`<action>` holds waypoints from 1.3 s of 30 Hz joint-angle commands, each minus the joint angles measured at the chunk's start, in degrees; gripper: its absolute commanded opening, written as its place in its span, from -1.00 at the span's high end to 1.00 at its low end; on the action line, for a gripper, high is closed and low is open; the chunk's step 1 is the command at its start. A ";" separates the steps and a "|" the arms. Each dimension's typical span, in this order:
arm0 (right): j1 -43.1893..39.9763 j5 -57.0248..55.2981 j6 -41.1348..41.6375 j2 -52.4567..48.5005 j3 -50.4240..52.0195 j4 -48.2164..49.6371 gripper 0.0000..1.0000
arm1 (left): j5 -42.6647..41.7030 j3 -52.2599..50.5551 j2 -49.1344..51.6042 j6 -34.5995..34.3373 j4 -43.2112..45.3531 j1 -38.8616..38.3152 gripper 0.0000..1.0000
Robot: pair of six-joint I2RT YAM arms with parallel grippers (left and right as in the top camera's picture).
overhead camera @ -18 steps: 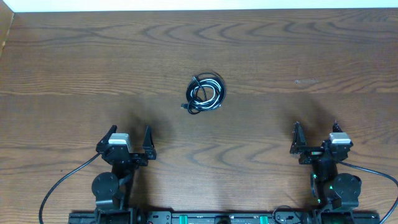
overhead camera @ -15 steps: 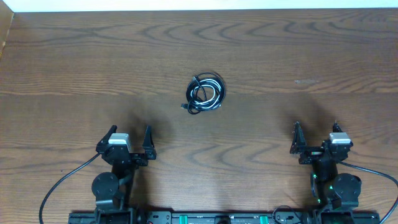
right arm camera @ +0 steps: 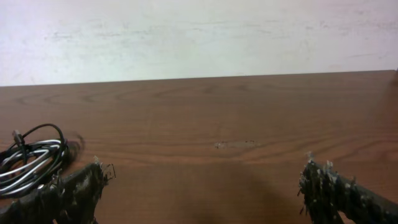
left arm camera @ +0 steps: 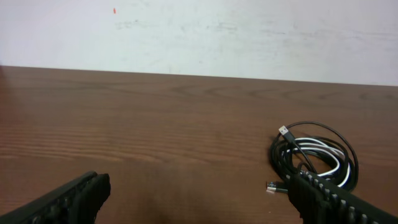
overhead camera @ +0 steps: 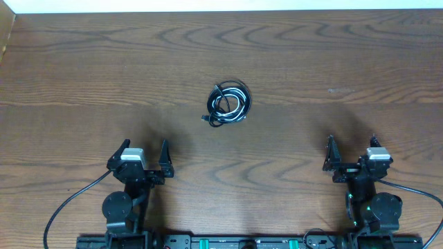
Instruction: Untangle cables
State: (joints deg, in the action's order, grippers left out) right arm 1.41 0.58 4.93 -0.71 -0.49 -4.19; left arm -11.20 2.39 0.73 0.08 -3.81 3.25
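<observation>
**Left jaws.** Set near the near edge of the tabletop, toward its left corner. The fingertips are spread wide, with nothing between them and only bare wood beneath. The cables are seen ahead and to the right in the left wrist view, partly hidden behind the right-hand fingertip.

**Cables.** One small coil, lying flat about midway between the left and right edges and further toward the far edge than either pair of jaws. The black cable is wound around the outside, and the white cable is looped within it. The two are laid over one another and are not yet parted. No clear long axis is shown, since the bundle is roughly round. A plug end is raised at the coil's left side. A second plug rests on the wood just beside the coil, on the side facing the left jaws. The coil is touched by neither arm.

**Right jaws.** Set near the near edge, toward the right corner. The fingertips are spread wide and hold nothing. The coil is seen ahead and far to the left in the right wrist view, partly cut off by the frame.

**Relation noted.** The coil is judged nearer to the left jaws, with its loose plug ends turned that way. A forward and inward reach is called for from either side.
</observation>
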 commanded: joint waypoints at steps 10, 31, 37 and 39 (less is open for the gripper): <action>0.13 -0.42 -0.92 0.22 0.17 -0.15 -0.98 | 0.35 -1.05 -0.39 0.76 -1.73 -0.17 -0.96; 0.13 -0.42 -0.92 0.22 0.17 -0.11 -0.98 | 1.42 -1.03 -0.39 0.76 -1.73 -0.17 -0.95; 0.13 -0.46 -0.94 0.22 0.17 -0.11 -0.98 | 1.44 -1.03 -0.39 0.79 -1.46 -0.15 -0.96; 0.13 -1.11 -0.96 0.22 0.17 -0.09 -0.98 | 1.38 -1.03 -0.39 0.72 -1.18 -0.17 -0.96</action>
State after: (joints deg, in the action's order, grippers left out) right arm 1.41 0.47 4.91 -0.71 -0.47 -4.19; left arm -10.13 2.39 0.73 0.08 -3.81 3.27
